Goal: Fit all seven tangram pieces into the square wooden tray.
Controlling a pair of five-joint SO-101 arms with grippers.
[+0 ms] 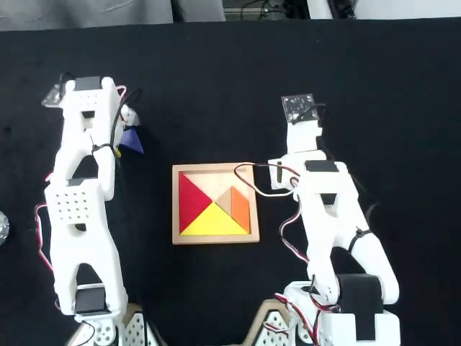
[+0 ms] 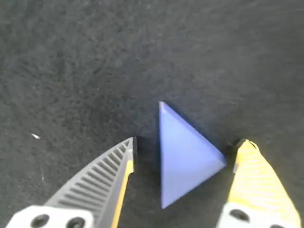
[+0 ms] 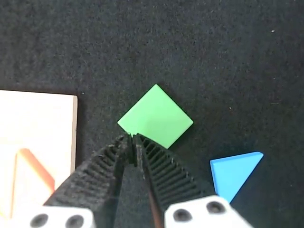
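Observation:
The square wooden tray (image 1: 213, 171) lies between the arms and holds a red triangle (image 1: 192, 199), a yellow triangle (image 1: 214, 222), an orange piece (image 1: 240, 209) and a small tan piece (image 1: 225, 200). My left gripper (image 2: 186, 143) is open, low over the cloth, its fingers on either side of a violet-blue triangle (image 2: 185, 156), also seen as the triangle (image 1: 132, 141) up left of the tray. My right gripper (image 3: 130, 138) is shut with its tips at the edge of a green square (image 3: 156, 116). A light blue triangle (image 3: 235, 173) lies beside that square. The tray corner (image 3: 47, 111) is close by.
Black cloth covers the table. A shiny round object (image 1: 2, 225) sits at the left edge and a clear shiny camera mount is fixed to the left arm. The right arm (image 1: 317, 187) stands just right of the tray and overhangs its corner.

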